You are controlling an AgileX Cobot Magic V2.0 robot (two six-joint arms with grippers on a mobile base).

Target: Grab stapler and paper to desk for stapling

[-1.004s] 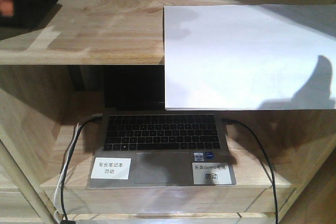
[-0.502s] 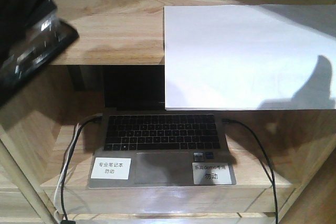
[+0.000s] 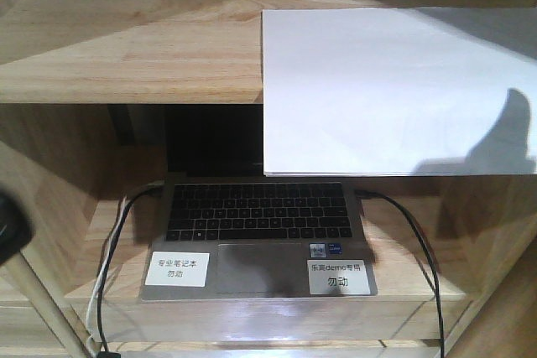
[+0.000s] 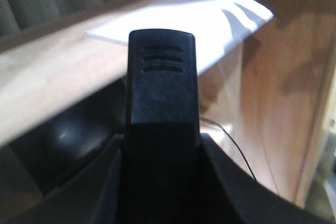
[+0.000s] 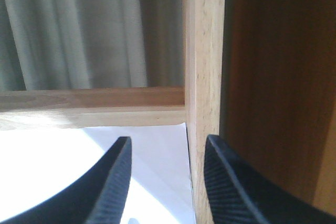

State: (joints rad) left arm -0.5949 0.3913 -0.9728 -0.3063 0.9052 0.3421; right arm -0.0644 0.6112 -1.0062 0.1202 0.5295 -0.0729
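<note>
Two hands logged, both at the light wooden shelves [image 3: 134,56].
Left hand [image 4: 163,150]: clamped on the small black stapler [image 4: 161,87], which is seen end-on between the fingers, in front of the upper shelf edge.
Right hand [image 5: 168,150]: fingers spread apart, nothing held; positioned over the paper's corner beside a wooden upright [image 5: 205,51].
Paper: plain white rectangular sheet of paper [image 3: 394,90] lies flat on the upper shelf, front edge overhanging above a silver laptop [image 3: 260,224].

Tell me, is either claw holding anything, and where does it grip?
The left gripper clamps the stapler by its sides, its ribbed end sticking out. The right gripper is open and empty, by the paper.
</note>
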